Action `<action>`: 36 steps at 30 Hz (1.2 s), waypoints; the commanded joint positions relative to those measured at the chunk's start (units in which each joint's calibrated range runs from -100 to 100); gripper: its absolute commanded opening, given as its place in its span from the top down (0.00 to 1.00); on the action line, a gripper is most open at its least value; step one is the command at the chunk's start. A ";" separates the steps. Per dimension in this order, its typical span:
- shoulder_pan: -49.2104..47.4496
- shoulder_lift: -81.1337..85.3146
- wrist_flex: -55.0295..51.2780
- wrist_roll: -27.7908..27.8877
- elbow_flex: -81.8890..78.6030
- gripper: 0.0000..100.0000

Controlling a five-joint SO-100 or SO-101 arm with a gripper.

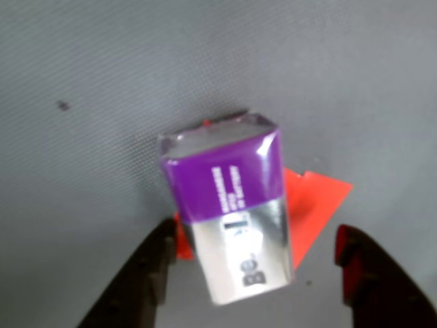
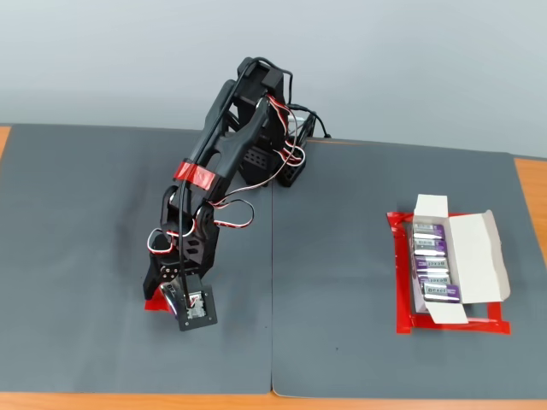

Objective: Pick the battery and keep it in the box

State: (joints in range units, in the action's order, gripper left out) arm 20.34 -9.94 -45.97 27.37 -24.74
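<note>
In the wrist view a purple and silver battery [image 1: 229, 212] with a white label stands on a red tape patch [image 1: 311, 205] on the grey mat. My gripper [image 1: 256, 232] is open, with one dark finger on each side of the battery and a gap on both sides. In the fixed view the gripper [image 2: 173, 296] reaches down at the left part of the mat, and the battery is partly hidden under it. The white box [image 2: 479, 256] lies open at the right, far from the gripper, with several purple batteries [image 2: 433, 265] in a row inside.
The box sits inside a red tape frame [image 2: 400, 282]. The arm's base [image 2: 286, 166] stands at the back middle of the mat. A seam [image 2: 273, 282] between two grey mats runs between gripper and box. Orange table edges show at the sides.
</note>
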 commanded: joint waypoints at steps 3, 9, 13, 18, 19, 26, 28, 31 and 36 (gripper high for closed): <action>0.44 0.15 0.48 0.26 2.26 0.74; 0.44 0.06 0.48 0.21 1.99 0.82; 0.21 0.06 0.48 0.21 1.63 0.89; 0.06 0.15 0.48 -0.05 1.63 0.94; 0.06 0.15 0.48 -0.10 1.63 0.94; -0.09 1.17 -0.30 -0.31 2.08 0.95; -0.16 1.67 -0.30 -0.57 2.26 0.95; -0.38 4.22 -0.30 -2.97 2.26 0.95; -2.99 8.63 -0.39 -5.05 2.26 0.95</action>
State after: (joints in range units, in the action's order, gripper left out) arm 19.31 -7.14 -46.14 23.03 -24.83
